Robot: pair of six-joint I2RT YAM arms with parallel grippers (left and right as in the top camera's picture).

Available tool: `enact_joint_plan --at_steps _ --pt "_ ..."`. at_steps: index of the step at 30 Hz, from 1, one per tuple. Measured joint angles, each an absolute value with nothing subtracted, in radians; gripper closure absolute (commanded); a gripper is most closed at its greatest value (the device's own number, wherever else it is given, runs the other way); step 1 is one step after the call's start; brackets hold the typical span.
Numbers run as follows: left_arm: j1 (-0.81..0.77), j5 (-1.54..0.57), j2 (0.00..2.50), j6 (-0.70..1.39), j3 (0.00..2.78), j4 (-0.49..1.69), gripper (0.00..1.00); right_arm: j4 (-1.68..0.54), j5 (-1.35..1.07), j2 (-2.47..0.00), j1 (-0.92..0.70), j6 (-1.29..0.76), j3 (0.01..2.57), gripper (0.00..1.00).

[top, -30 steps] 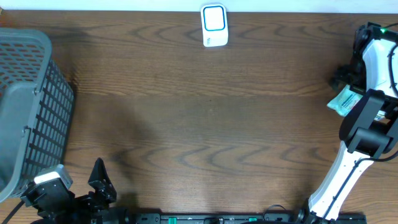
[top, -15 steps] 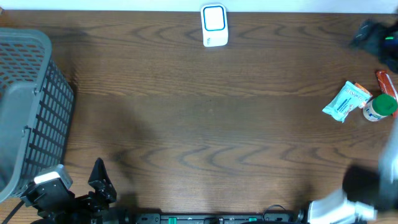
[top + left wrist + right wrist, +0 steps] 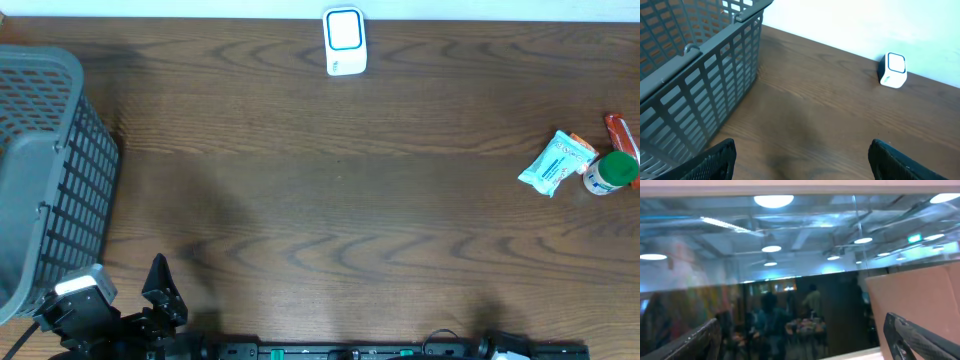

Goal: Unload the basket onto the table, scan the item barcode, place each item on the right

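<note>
Teal packet point(image 3: 556, 163), the likeliest item for scanning, lies flat near the right edge of the worktop point(image 3: 330, 200), about midway between the far and near edges. Just beside it, on the side toward the right edge, stands a white bottle with a green cap point(image 3: 610, 173), touching the packet or nearly so. A red item point(image 3: 620, 131) lies just beyond the bottle and is cut off by the frame. The white scanner with a blue-rimmed face point(image 3: 345, 41) stands at the middle of the far edge, well apart from the packet. A grey mesh basket point(image 3: 50, 170) fills the left edge, and the left arm point(image 3: 100, 318) sits at the near left corner, clear of everything.

From the left wrist, the left jaws stand released and wide, with only bare worktop between the two dark fingers point(image 3: 715, 160). The basket wall is close on the left, and the scanner is small at the far edge to the right. The packet is out of this view.

From the right wrist, the right jaws are spread wide with nothing between the fingers point(image 3: 920, 335). The camera looks off the worktop at a blurred glass pane point(image 3: 790, 255) showing ceiling lights, with a tan panel point(image 3: 920, 295) at the right.
</note>
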State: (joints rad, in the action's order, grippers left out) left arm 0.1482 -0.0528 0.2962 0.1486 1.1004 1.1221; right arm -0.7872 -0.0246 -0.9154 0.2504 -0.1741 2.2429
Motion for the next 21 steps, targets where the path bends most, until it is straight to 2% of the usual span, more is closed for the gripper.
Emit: enact_joint_plan --at_steps 4,9,21 --pt "0.148 -0.053 0.296 0.149 1.100 1.122 0.15 -0.844 -0.016 -0.887 0.120 -0.173 2.146 0.01" --pt "0.148 -0.053 0.296 0.149 1.100 1.122 0.15 -0.772 -0.010 -0.798 -0.004 -0.171 1.890 0.01" --pt "0.148 -0.053 0.296 0.149 1.100 1.122 0.15 -0.530 -0.027 -0.492 -0.019 -0.183 1.339 0.01"
